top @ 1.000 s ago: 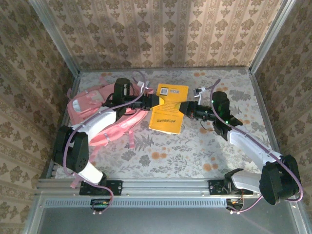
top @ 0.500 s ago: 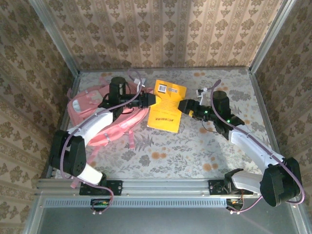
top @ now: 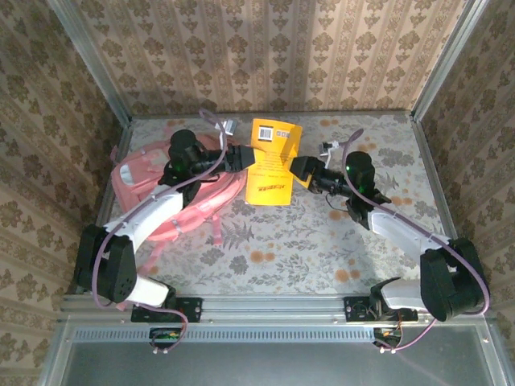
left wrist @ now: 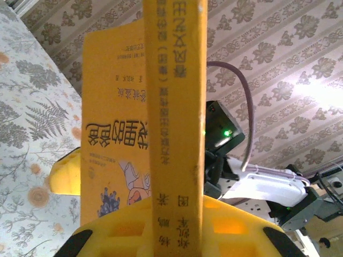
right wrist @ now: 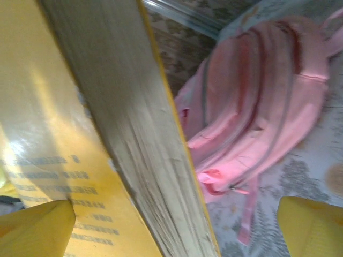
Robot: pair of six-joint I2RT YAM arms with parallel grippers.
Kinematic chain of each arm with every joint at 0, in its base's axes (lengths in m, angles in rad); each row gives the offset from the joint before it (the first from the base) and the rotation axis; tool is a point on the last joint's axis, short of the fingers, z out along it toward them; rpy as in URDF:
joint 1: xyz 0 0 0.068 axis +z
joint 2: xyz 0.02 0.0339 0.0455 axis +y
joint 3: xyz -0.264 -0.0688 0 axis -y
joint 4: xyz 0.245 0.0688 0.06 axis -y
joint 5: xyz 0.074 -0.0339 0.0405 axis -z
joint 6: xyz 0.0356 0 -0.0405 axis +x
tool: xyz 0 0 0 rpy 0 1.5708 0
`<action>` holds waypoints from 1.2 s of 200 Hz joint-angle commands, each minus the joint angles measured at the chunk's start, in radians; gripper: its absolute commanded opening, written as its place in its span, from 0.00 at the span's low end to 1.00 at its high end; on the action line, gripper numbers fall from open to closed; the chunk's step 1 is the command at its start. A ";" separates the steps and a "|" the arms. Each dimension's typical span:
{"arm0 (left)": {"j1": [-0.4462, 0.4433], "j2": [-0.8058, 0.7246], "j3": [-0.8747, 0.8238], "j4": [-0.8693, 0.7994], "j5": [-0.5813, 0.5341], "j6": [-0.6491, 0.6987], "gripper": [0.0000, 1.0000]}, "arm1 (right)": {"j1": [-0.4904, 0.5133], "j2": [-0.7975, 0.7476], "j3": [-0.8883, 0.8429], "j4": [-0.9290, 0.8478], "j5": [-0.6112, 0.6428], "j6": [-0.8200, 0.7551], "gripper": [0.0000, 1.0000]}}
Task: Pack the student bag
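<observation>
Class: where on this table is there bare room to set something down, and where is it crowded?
Free: the table's near strip between the arms, and its far right corner. Crowded: far left and centre, where the student bag, the book, the left gripper and right gripper cluster.

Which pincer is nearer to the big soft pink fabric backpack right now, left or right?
Left. The left pincer hangs over the soft pink fabric backpack's edge nearest the yellow paperback book; the right pincer is on the book's far side, well away from it.
</observation>
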 commanded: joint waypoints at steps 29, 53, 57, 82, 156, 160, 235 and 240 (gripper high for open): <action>-0.003 -0.036 -0.003 0.052 0.007 0.002 0.00 | 0.028 -0.030 0.001 0.310 -0.066 0.157 0.67; 0.046 -0.053 0.002 -0.129 -0.023 0.108 0.00 | 0.030 -0.105 -0.007 0.162 -0.032 0.060 0.44; 0.051 -0.056 0.009 -0.168 -0.024 0.133 0.00 | 0.030 -0.118 -0.007 0.136 -0.023 0.043 0.39; 0.054 -0.071 0.028 -0.281 -0.001 0.215 0.16 | 0.035 -0.164 0.013 0.003 -0.021 -0.044 0.10; -0.024 -0.092 0.114 -0.549 0.130 0.490 0.48 | 0.036 -0.143 0.035 -0.004 -0.111 -0.059 0.00; -0.023 -0.092 0.112 -0.551 0.130 0.493 0.47 | 0.037 -0.142 0.036 -0.005 -0.113 -0.059 0.00; -0.009 -0.104 0.077 -0.417 0.072 0.423 0.00 | 0.036 -0.173 0.042 -0.107 -0.045 -0.102 0.13; -0.008 -0.106 0.073 -0.400 0.065 0.411 0.00 | 0.036 -0.180 0.041 -0.125 -0.030 -0.111 0.28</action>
